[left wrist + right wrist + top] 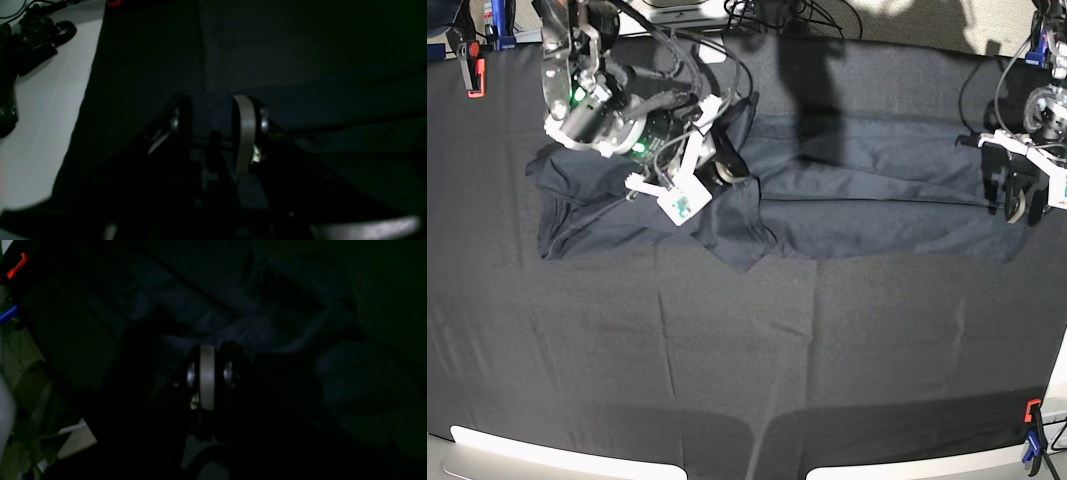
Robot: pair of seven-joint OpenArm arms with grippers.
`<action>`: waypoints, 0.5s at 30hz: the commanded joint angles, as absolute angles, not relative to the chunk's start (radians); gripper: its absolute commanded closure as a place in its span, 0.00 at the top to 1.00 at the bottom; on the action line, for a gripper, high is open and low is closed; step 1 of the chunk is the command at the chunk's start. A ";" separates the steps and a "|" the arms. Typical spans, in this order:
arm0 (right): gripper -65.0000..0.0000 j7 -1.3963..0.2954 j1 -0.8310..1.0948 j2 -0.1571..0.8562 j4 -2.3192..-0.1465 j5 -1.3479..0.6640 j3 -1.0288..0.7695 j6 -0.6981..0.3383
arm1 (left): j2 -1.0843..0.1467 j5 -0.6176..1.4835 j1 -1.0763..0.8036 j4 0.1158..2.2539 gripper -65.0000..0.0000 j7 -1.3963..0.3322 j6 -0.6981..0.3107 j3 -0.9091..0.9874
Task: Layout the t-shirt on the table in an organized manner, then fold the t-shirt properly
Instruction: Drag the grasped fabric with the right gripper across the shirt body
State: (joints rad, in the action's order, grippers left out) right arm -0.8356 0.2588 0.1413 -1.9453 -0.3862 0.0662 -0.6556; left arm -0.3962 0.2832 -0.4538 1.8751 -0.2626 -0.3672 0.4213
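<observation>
The whole desk [727, 380] is seen from high overhead in the base view, looking pretty much straight down with both arms in frame. Each wrist view is shot from just behind its own pincer, aimed down close at the dark cloth, so the t-shirt [857, 190] is shared with the base view.

Navy-ish t-shirt [867, 190], matte blk table [727, 350].

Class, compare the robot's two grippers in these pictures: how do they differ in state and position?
The left gripper has open jaws with nothing between them; the right gripper is shut. The left one sits at the t-shirt's spread, flatter end; the right one sits over its bunched end. Both are above the black-clothed table.
</observation>
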 commanded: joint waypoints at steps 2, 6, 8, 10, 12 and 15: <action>0.00 -0.820 0.252 0.141 -1.967 -0.405 0.095 -0.666 | -0.410 0.289 -0.449 1.891 0.27 -0.238 -0.360 0.430; 0.01 -0.844 0.252 0.141 -1.967 -0.404 0.185 -0.666 | -0.410 0.289 -0.449 1.891 0.27 -0.238 -0.360 0.430; 0.05 -0.874 0.252 0.141 -1.967 -0.404 0.224 -0.666 | -0.410 0.289 -0.449 1.891 0.27 -0.238 -0.360 0.430; 0.20 -0.905 0.252 0.141 -1.967 -0.404 0.251 -0.666 | -0.410 0.289 -0.449 1.891 0.27 -0.238 -0.360 0.430; 0.34 -0.918 0.252 0.141 -1.967 -0.404 0.257 -0.666 | -0.410 0.289 -0.449 1.891 0.27 -0.238 -0.360 0.430; 0.37 -0.918 0.249 0.141 -1.967 -0.404 0.247 -0.666 | -0.410 0.289 -0.449 1.891 0.27 -0.238 -0.360 0.430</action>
